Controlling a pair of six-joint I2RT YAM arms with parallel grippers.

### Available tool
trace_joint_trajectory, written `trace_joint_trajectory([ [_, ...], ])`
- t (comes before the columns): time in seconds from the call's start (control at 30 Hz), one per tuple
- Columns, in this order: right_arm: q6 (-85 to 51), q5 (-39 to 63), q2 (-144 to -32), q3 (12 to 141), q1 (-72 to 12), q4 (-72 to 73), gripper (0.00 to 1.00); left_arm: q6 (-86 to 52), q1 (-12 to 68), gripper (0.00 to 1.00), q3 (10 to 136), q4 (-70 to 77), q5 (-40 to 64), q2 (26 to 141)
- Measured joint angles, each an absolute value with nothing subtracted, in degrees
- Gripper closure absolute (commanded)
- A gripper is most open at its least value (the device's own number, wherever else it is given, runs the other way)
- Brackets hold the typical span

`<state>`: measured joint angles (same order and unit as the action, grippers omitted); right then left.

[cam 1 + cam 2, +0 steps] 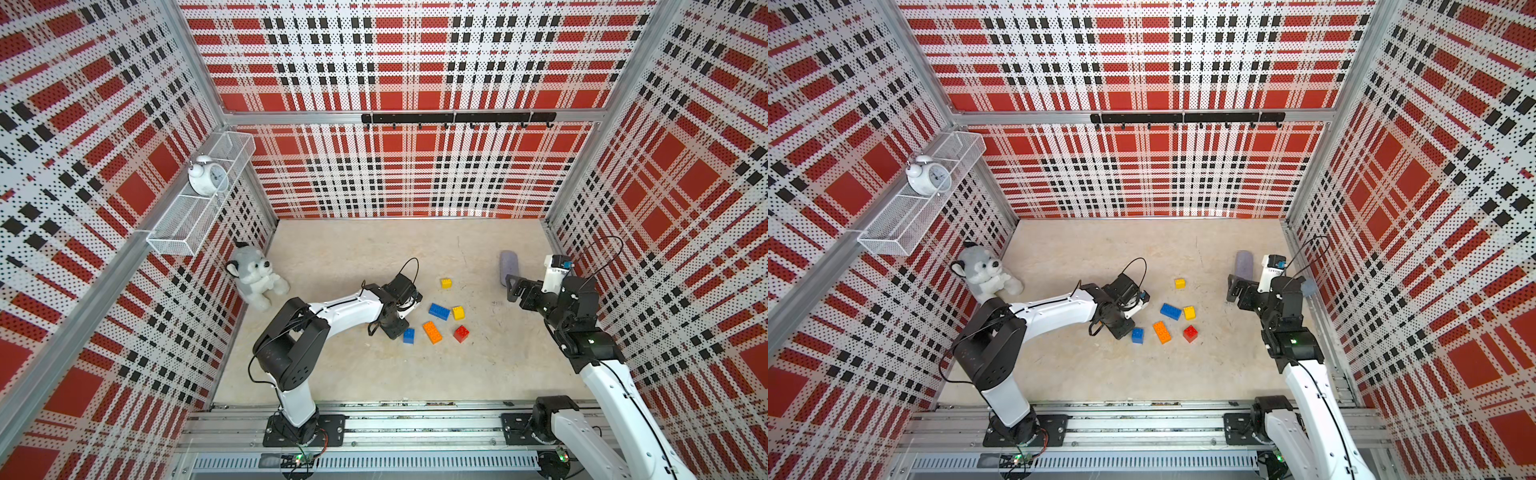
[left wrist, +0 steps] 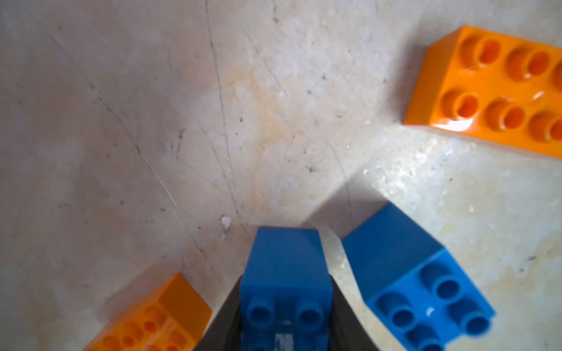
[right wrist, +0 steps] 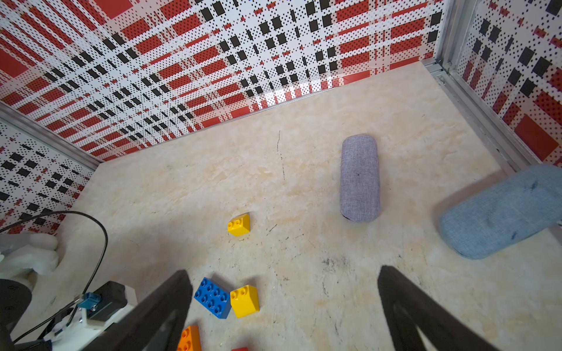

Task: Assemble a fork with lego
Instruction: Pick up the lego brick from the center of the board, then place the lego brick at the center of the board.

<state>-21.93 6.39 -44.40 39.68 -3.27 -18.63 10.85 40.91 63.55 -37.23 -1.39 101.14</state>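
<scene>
Over the beige tabletop (image 2: 152, 121), left fingers (image 2: 346, 331) pinch a blue brick (image 2: 286, 282) between them; right fingers (image 3: 404, 304) gape empty.

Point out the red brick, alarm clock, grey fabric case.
red brick (image 1: 461, 332), in a top view, studded top face.
alarm clock (image 1: 216, 177), in a top view, dial.
grey fabric case (image 3: 359, 177), right wrist view, middle of its top.

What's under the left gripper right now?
A blue brick clamped in the left gripper, an orange brick beside it. Their full lengths are cut off; from above the gripper covers both.
</scene>
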Motion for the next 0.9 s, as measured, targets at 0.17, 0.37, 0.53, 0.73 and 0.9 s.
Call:
trace_joint_trajectory([
  [0.17,-22.0,6.4,-44.4,39.7,-3.3,-18.7,0.00,11.8,40.9,0.73,69.5,-38.1,-1.0,102.7],
  [0.37,-22.0,6.2,-44.4,39.7,-3.3,-19.7,0.00,13.4,40.9,0.73,77.8,-38.4,-0.9,108.4],
  [0.53,-22.0,5.9,-44.4,39.7,-3.3,-20.4,0.00,14.7,40.9,0.71,82.8,-39.8,-1.0,113.7],
  [0.73,-22.0,5.8,-44.4,39.7,-3.3,-20.5,0.00,15.7,40.9,0.54,84.9,-41.1,-1.3,117.0],
  [0.9,-22.0,5.8,-45.5,39.9,-3.3,-20.6,0.00,16.0,40.9,0.37,84.9,-41.9,-1.2,117.1],
])
